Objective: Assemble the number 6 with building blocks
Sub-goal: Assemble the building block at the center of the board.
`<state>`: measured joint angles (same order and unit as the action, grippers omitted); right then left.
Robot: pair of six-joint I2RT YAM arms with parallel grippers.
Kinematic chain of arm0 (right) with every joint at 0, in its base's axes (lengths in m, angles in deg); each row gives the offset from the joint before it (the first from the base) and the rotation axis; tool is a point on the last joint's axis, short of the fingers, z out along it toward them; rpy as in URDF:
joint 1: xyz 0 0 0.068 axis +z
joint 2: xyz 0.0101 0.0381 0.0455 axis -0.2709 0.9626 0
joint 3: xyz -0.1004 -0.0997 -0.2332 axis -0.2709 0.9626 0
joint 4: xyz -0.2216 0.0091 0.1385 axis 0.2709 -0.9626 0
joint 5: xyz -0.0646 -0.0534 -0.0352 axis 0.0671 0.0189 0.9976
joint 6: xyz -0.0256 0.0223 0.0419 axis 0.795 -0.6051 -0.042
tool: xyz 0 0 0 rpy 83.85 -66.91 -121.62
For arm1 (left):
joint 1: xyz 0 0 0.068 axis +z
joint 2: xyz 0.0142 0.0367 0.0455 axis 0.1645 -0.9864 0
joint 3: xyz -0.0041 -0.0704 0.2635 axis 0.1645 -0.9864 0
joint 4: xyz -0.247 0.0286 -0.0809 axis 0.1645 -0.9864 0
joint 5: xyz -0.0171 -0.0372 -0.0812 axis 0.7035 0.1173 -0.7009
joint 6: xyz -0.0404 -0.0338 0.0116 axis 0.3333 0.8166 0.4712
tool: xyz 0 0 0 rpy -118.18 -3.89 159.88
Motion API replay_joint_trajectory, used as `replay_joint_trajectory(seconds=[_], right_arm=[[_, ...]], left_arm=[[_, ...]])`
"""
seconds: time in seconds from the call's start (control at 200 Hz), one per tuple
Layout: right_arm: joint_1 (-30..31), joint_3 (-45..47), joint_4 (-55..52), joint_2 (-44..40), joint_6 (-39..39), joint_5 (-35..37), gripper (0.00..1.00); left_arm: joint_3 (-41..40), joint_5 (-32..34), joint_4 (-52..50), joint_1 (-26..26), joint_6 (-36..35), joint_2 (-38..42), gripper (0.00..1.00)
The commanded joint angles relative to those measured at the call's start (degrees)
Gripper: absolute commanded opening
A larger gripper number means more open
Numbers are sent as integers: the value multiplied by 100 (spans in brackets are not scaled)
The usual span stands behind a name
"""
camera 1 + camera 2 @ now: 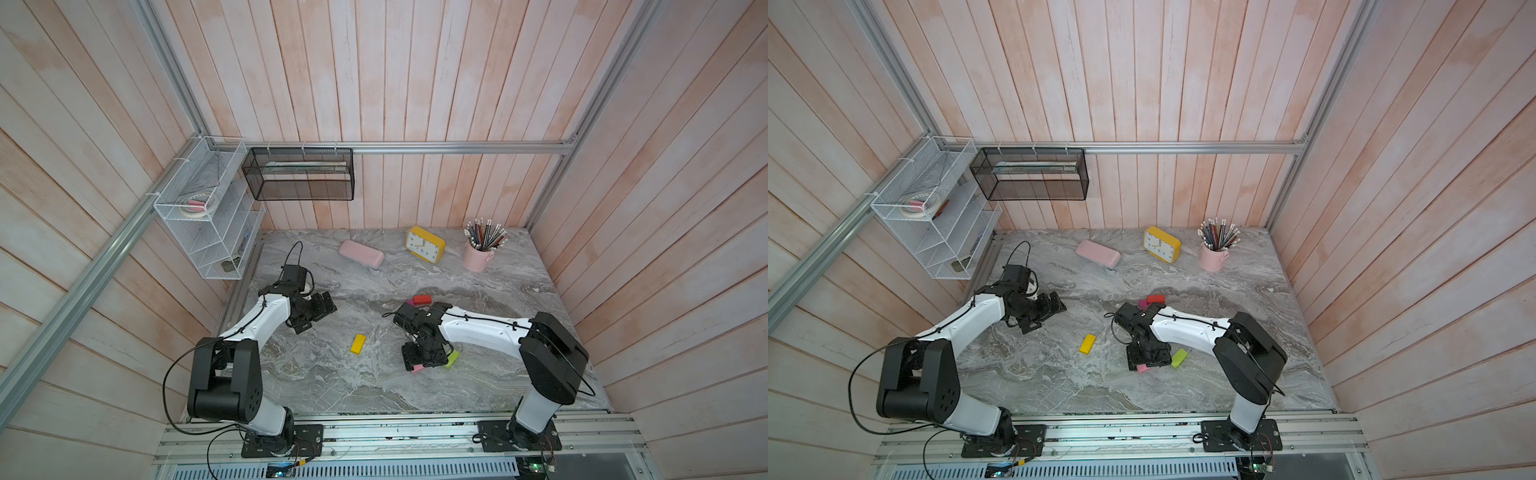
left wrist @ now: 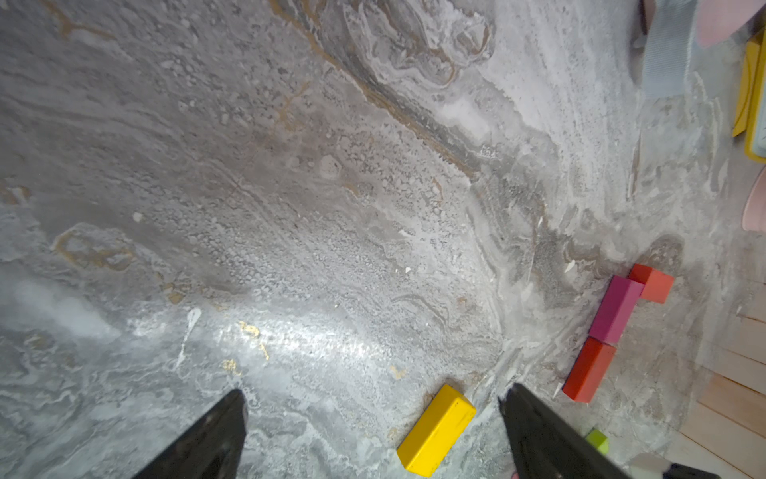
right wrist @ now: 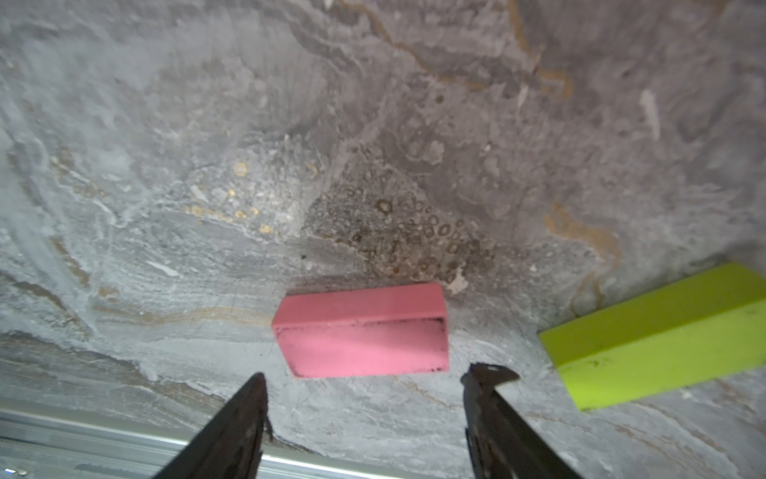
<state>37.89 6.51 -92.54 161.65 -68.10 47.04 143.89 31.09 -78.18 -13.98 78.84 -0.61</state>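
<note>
My right gripper (image 3: 369,381) is open and pointed down at the light pink brick (image 3: 362,331), which lies on the marble just past its fingertips, untouched. The brick's end sticks out from under the gripper in both top views (image 1: 417,368) (image 1: 1143,368). Close beside it lies the lime green brick (image 3: 659,340) (image 1: 452,359). The yellow brick (image 1: 358,344) (image 2: 437,431) lies alone mid-table. A red brick (image 2: 589,369), the magenta brick (image 2: 616,309) and a second red brick (image 2: 653,284) form an L, partly under my right forearm in the top views. My left gripper (image 1: 318,318) (image 2: 373,402) hovers open and empty at the left.
At the back stand a rounded pink case (image 1: 360,254), a yellow clock (image 1: 425,244) and a pink cup of pencils (image 1: 478,253). A white wire rack (image 1: 199,232) and a black mesh basket (image 1: 299,174) hang on the walls. An aluminium rail (image 1: 395,432) borders the table's front.
</note>
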Motion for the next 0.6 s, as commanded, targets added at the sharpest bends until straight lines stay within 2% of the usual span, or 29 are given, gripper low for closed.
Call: replay_joint_trajectory(seconds=[0.0, 0.595], right_arm=[[44, 36, -97, 8, 10, 27, 75], [42, 116, -185, 93, 36, 33, 68]], left_arm=[[-84, 5, 106, 21, -48, -6, 98], [-152, -2, 135, 21, -22, 36, 98]])
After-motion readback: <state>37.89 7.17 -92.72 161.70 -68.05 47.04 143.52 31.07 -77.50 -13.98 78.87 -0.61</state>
